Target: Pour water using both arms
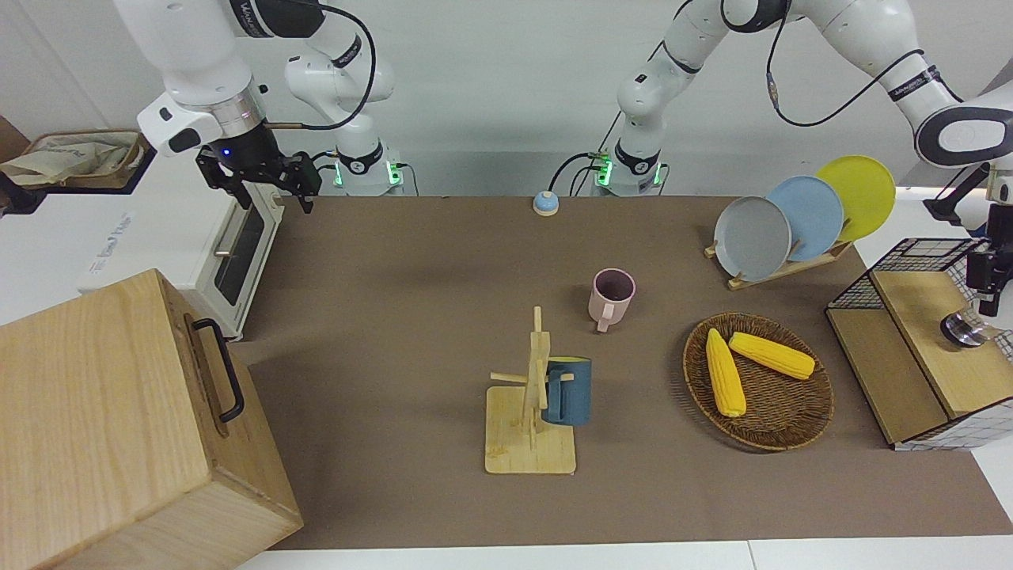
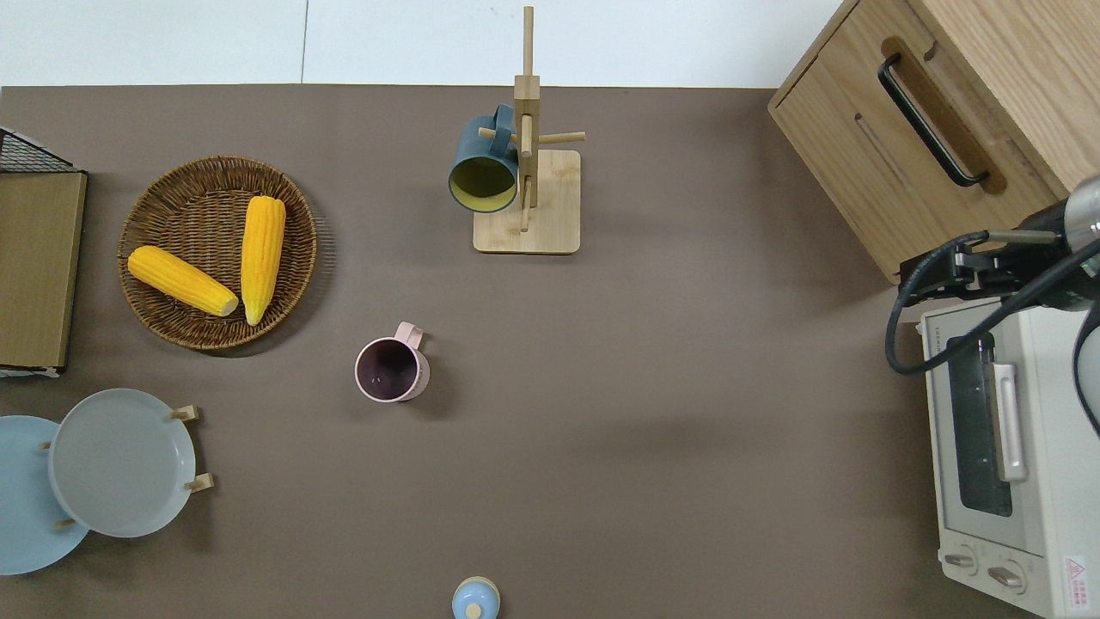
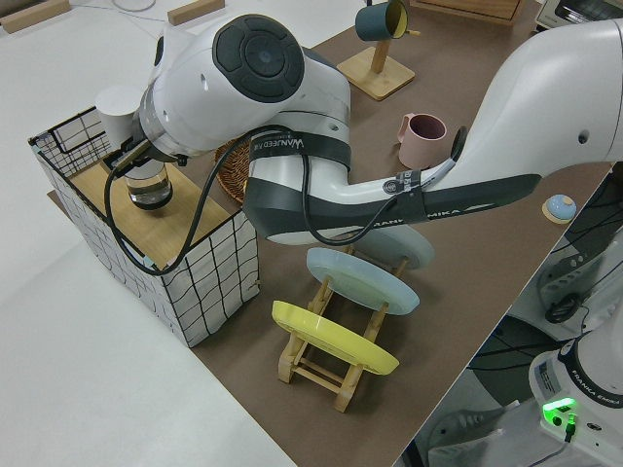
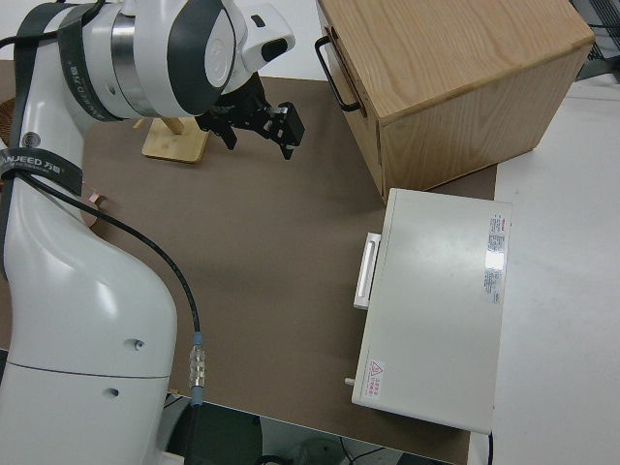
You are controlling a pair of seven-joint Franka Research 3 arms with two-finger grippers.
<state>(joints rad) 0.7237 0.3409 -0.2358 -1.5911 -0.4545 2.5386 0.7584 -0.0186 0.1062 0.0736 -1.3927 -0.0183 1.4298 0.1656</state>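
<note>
You face a plain white wall (image 1: 491,87) with the robots' bases against it. A brown mat (image 1: 411,317) covers most of the white table (image 1: 878,554). The light is even and soft, and it throws faint shadows on the mat.

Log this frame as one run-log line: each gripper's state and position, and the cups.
left gripper: at glass on wire shelf | right gripper: open, empty, by toaster oven | pink mug: upright, untouched

Counter (image 2: 653,413), brown mat: pink mug (image 2: 392,370), wooden mug tree (image 2: 526,185), corn basket (image 2: 215,251), plate rack (image 1: 779,265), toaster oven (image 2: 1014,456), wooden box (image 2: 945,112), wire crate (image 1: 918,348).
</note>
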